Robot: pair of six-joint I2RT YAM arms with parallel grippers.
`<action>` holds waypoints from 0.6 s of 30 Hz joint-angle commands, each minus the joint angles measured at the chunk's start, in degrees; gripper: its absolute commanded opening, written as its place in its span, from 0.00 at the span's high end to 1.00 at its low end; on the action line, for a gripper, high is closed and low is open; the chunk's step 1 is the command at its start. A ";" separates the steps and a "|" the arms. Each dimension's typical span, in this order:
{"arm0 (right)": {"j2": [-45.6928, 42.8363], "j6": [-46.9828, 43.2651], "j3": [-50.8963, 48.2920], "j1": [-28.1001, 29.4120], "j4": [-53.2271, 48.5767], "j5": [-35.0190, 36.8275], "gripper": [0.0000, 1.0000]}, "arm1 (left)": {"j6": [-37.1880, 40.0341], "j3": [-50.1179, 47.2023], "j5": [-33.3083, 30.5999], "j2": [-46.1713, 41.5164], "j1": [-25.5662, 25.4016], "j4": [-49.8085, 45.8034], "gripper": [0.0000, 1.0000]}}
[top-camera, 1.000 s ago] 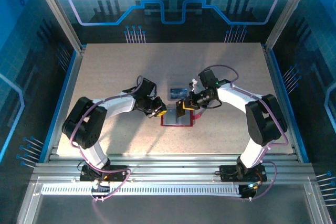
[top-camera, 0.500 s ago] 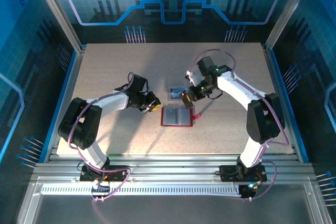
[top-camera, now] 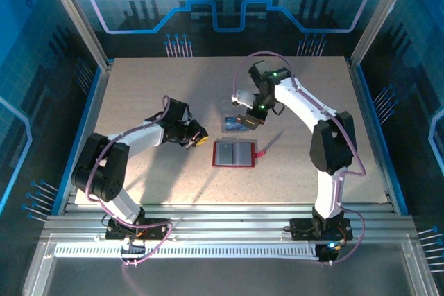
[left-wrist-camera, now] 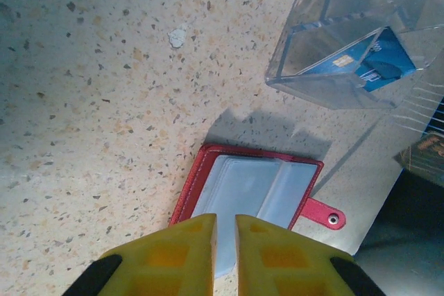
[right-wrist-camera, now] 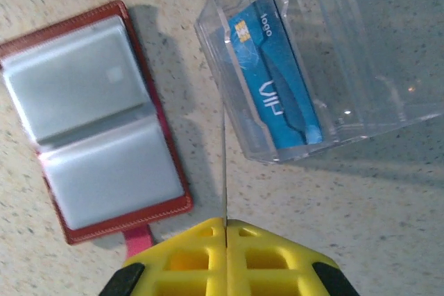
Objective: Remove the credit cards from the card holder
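Clear plastic box holding blue card beside red card holder

Right fingers pressed together; left near-closed

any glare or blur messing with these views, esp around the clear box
Right wrist: clear box walls catch pale reflections, blue card print still readable; card holder pockets slightly washed out. Left wrist: box glare streaks, yellow fingers soft. Top external: sharp, arms cast long shadows.

Red card holder lying open, blue card beside it
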 commanded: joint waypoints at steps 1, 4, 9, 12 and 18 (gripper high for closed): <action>3.51 -7.07 6.84 0.77 -6.58 3.34 1.00 | 0.37 -0.84 0.86 -1.75 0.93 0.02 0.84; 6.29 -8.99 11.89 1.29 -8.89 3.73 1.00 | 0.13 -0.97 0.77 -1.93 1.01 0.01 0.84; 10.93 -11.05 20.18 1.75 -12.76 4.31 1.00 | -0.54 -2.19 -0.18 -3.53 1.02 0.46 0.84; 14.06 -11.62 25.89 1.97 -15.27 4.21 1.00 | -1.08 -3.27 -0.46 -4.37 1.02 1.24 0.84; 20.72 -12.55 36.45 2.65 -19.92 4.81 1.00 | -1.93 -4.48 -0.54 -5.00 1.01 2.42 0.84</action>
